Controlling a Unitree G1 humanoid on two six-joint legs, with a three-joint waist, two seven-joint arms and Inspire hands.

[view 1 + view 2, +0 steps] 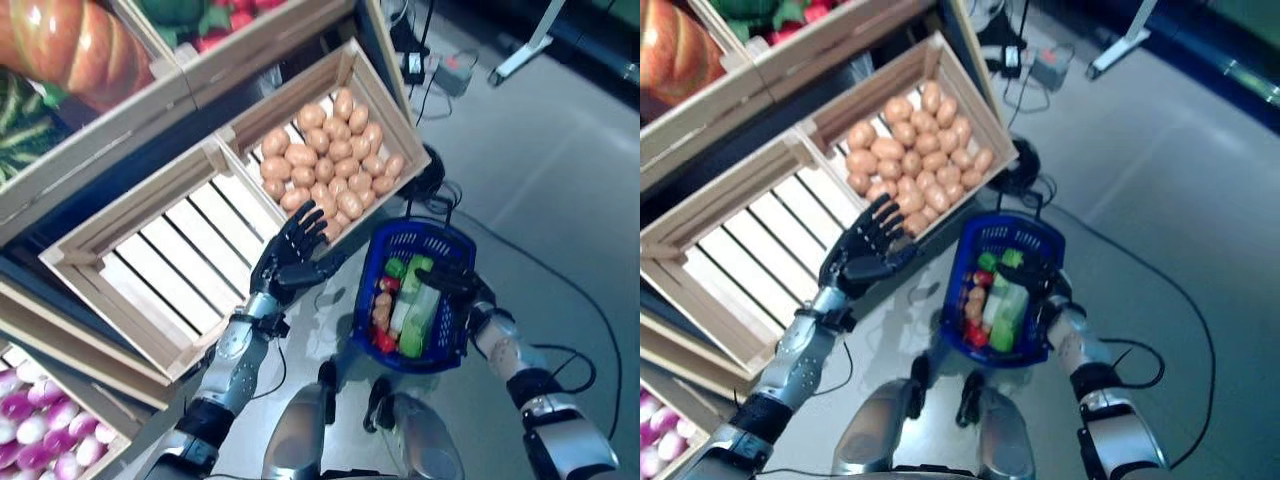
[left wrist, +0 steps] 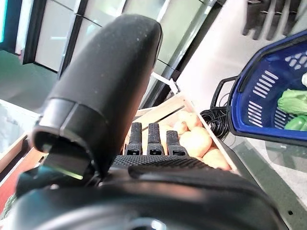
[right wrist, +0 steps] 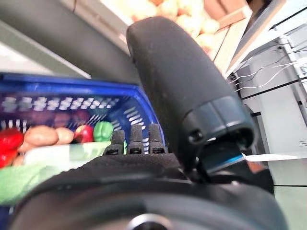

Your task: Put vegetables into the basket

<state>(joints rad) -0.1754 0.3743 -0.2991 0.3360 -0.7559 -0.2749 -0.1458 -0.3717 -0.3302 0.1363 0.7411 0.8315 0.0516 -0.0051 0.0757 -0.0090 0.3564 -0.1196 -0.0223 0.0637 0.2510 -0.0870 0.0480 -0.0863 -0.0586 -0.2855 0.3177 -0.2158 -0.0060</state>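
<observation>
The left hand (image 1: 292,255) hangs with its fingers spread and nothing in them, the fingertips reaching over the near edge of the potato crate (image 1: 415,135). Just ahead of the fingertips lie the nearest potatoes (image 1: 325,165), piled across the crate floor and apart from the hand so far as the head views show. On the hand's outer side stands an empty slatted crate (image 1: 160,250); on its inner side, near but not touching, is the blue basket (image 1: 373,262).

The right hand (image 1: 455,283) is at the basket's far rim from the left hand, and it is open there, not carrying the basket. Its wrist view shows its fingers lying straight along the basket's inside, not curled round a rim or handle. The basket already holds a mix: green produce, something red, a few potatoes.

The step in hand looks like a reach for another potato, not yet a grasp. The next move, as I judge it, calls for the left hand to go forward and down onto one potato at the pile's near edge, close round it without rolling its neighbours, then lift it clear of the crate wall and swing inward over the basket.
</observation>
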